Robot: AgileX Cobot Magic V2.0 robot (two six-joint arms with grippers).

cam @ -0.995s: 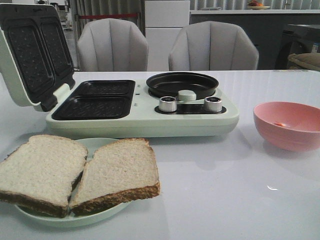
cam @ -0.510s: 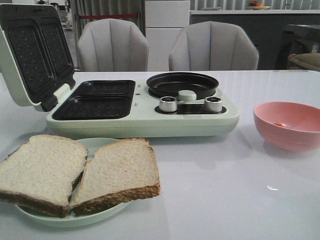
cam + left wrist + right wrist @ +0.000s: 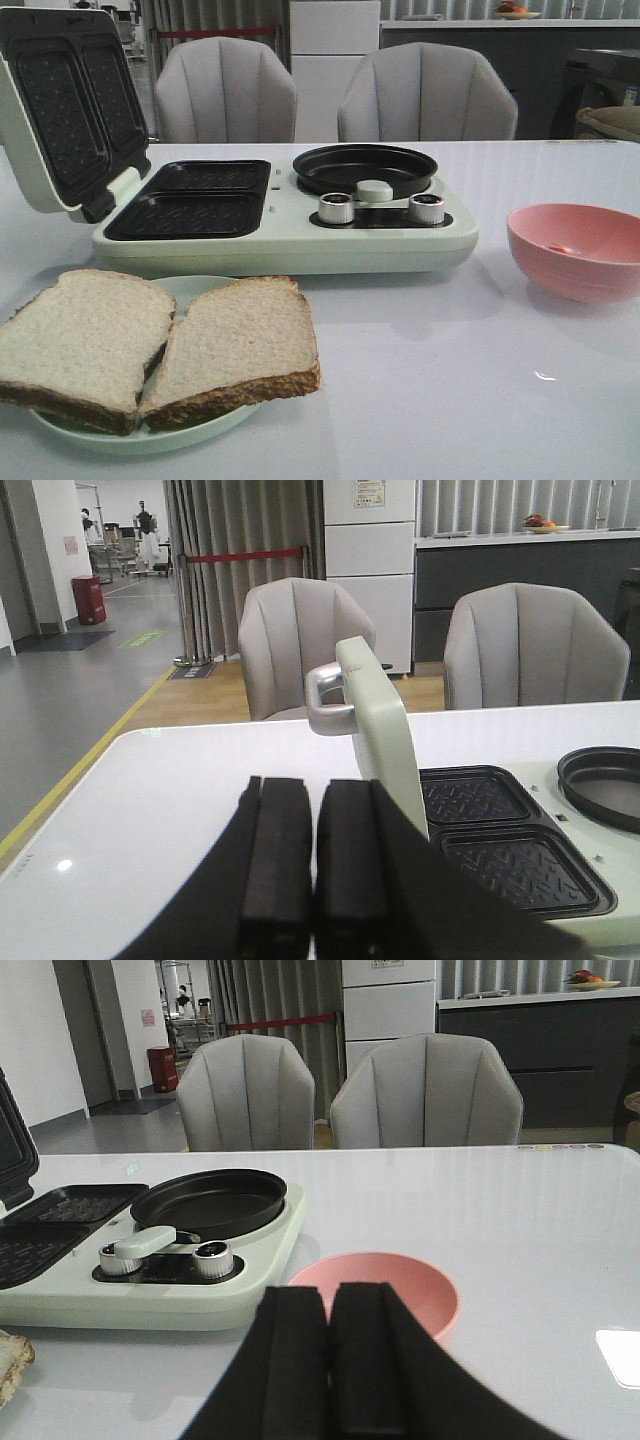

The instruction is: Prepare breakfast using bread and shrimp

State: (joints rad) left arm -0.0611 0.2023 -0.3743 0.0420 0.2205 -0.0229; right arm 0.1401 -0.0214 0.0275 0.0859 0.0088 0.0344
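Note:
Two slices of bread [image 3: 85, 335] [image 3: 240, 340] lie side by side on a pale green plate [image 3: 140, 440] at the near left of the table. One small orange piece of shrimp [image 3: 561, 248] shows inside the pink bowl [image 3: 580, 275] on the right. Neither gripper appears in the front view. My left gripper [image 3: 314, 790] is slightly open and empty, hanging over the table just left of the raised lid [image 3: 385, 740]. My right gripper [image 3: 329, 1295] is slightly open, just short of the pink bowl [image 3: 420, 1290]. A bread corner [image 3: 10, 1360] shows in the right wrist view.
A pale green breakfast maker [image 3: 290, 240] stands mid-table with its lid [image 3: 60, 110] raised at the left. It has two black grill wells [image 3: 190, 200], a round black pan [image 3: 364, 168] and two silver knobs [image 3: 336, 208]. Two grey chairs [image 3: 225, 90] stand behind the table.

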